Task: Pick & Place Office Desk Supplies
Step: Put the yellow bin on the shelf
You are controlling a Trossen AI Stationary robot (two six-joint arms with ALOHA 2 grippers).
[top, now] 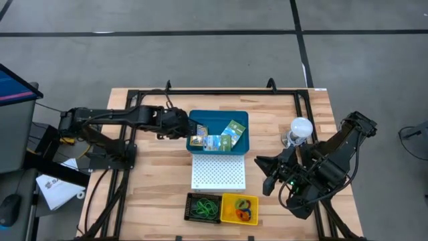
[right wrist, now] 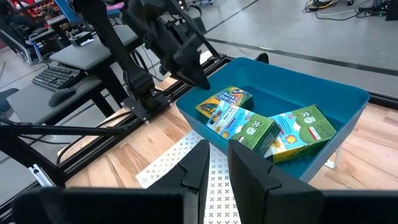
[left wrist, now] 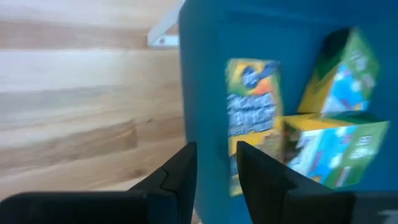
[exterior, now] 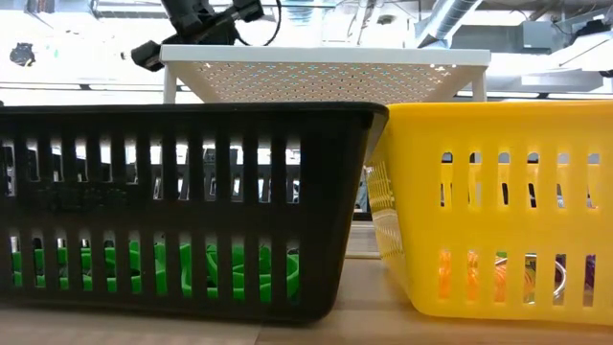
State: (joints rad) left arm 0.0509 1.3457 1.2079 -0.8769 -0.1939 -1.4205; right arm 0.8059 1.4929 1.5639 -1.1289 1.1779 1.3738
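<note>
While the left gripper (top: 190,127), fingers slightly parted and empty, straddles the blue bin (top: 242,119) left wall, descent risks snagging it instead of the yellow-blue packet (left wrist: 252,118).

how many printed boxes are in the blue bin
3 seem visible in the blue bin: yellow-blue box near the left pincer, long one mid-bin, one green one rightward; others may be hidden.

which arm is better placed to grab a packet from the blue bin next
Left, probably. The left gripper sits at the blue bin's rim, beside the yellow-blue packet. The right gripper waits apart, beyond the white perforated board.
</note>
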